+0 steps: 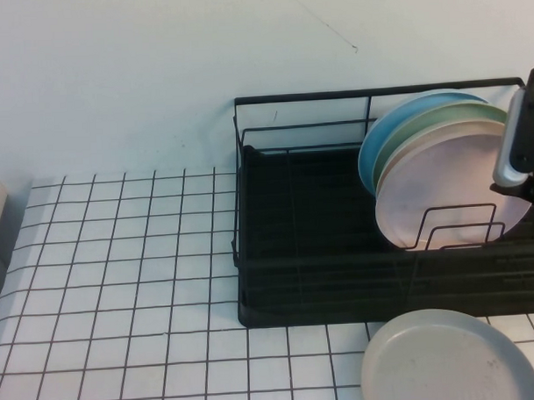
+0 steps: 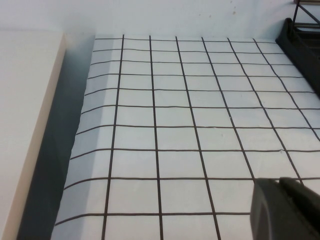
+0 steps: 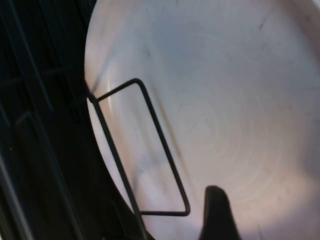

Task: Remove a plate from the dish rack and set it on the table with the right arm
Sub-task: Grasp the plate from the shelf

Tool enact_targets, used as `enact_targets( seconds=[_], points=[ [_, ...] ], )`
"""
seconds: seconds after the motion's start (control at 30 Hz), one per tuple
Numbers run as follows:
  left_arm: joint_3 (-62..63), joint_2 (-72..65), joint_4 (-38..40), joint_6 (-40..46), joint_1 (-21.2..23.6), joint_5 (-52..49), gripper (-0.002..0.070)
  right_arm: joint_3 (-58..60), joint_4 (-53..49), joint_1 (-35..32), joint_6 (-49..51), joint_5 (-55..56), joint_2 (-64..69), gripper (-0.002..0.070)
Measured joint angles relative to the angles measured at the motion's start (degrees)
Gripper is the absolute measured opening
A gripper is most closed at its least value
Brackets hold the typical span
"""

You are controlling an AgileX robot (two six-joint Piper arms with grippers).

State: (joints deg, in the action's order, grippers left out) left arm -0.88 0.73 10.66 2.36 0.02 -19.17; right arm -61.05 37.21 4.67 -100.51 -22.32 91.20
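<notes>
A: Left to right: the left claw [image 2: 287, 207] hangs over bare gridded table [image 1: 121, 284], its fingers impossible to judge; the black wire dish rack [image 1: 278, 252] holds the matte pink plate [image 1: 442, 189] leaning upright at the front.

B: Reach step, I'd say; the right claw [image 3: 217, 215] is spread beside the plate; next, close on its rim, lift clear of the wire loop [image 3: 145, 150].

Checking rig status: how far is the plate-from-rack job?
Early. Done: a grey plate already lies on the table. In hand: the right gripper is at the pink plate, which stands in the dish rack, not yet gripped. Left: grip, lift out, set down. The left gripper hovers over the table, idle.
</notes>
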Motion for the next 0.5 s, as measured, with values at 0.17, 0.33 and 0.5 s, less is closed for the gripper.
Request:
enact_targets(
  seconds=[0.17,0.33,0.5],
  points=[
    [0.0,0.0,0.0,0.0,0.0,0.0,-0.0004,0.0,3.29,0.0,0.23,-1.13,0.02,0.0412],
    [0.0,0.0,0.0,0.0,0.0,0.0,-0.0004,-0.36,6.58,0.0,1.2,-4.88,-1.26,0.0368],
    [0.0,0.0,0.0,0.21,0.0,0.0,-0.0004,-0.49,7.41,0.0,3.73,-3.98,-4.4,0.0338]
  ],
)
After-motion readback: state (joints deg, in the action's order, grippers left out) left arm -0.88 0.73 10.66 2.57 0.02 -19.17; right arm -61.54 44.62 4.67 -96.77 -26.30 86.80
